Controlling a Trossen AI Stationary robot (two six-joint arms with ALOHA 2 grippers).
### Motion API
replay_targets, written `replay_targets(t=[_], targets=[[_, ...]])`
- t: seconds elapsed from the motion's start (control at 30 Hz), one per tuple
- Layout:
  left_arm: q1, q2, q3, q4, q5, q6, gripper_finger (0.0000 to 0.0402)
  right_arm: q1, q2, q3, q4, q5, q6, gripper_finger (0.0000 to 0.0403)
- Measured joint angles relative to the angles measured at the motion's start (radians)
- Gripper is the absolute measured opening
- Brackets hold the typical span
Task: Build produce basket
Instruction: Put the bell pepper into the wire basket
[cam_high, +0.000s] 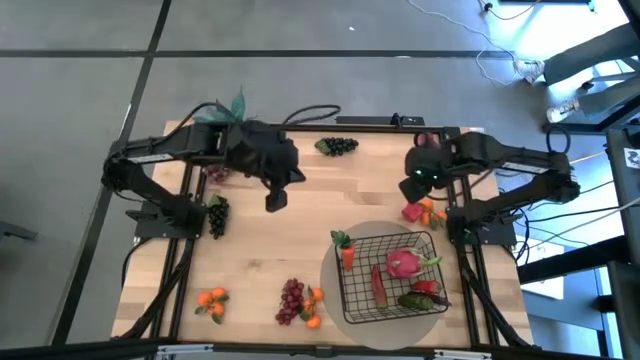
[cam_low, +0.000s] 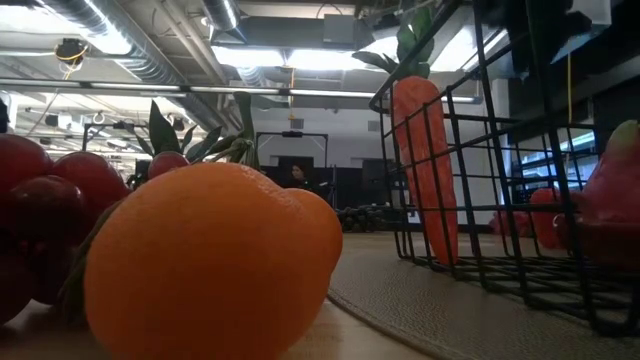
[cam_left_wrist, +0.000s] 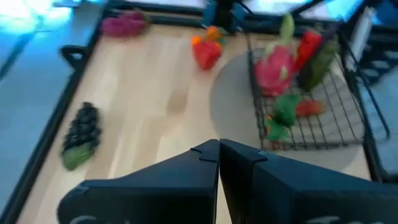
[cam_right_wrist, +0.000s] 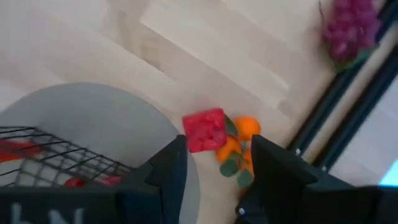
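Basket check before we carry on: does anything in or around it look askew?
One thing: the carrot stands propped against the inside of the basket at its left wall, in with the dragon fruit. Nothing looks spilled or damaged.

One basket (cam_high: 392, 272); five grape bunches (cam_high: 291, 299); one carrot (cam_high: 346, 252); one dragon fruit (cam_high: 405, 263).

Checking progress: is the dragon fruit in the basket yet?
Yes, the pink dragon fruit lies inside the black wire basket on the grey mat.

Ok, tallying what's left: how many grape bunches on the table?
5: dark bunch back centre; purple bunch by left arm; second dark bunch left edge; red bunch front; second purple bunch back right. Arms may hide more.
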Motion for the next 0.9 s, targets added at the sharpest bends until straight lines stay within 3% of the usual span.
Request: replay_targets(t=[0.17, 0.27, 0.9], targets=[[0.070, 0.020, 0.000, 0.051, 0.210, 0.106, 0.0000, -0.066, 0.028, -0.049, -0.001, -0.035, 0.001, 0.0162], [0.099, 0.038, 0.002, 0.089, 0.266, 0.150, 0.0000, -0.085, 0.037, -0.062, 0.000, -0.036, 0.001, 0.0162], [0.236, 0.128, 0.003, 0.104, 0.239, 0.140, 0.0000, -0.105, 0.040, -0.137, 0.009, -0.071, -0.110, 0.0162]])
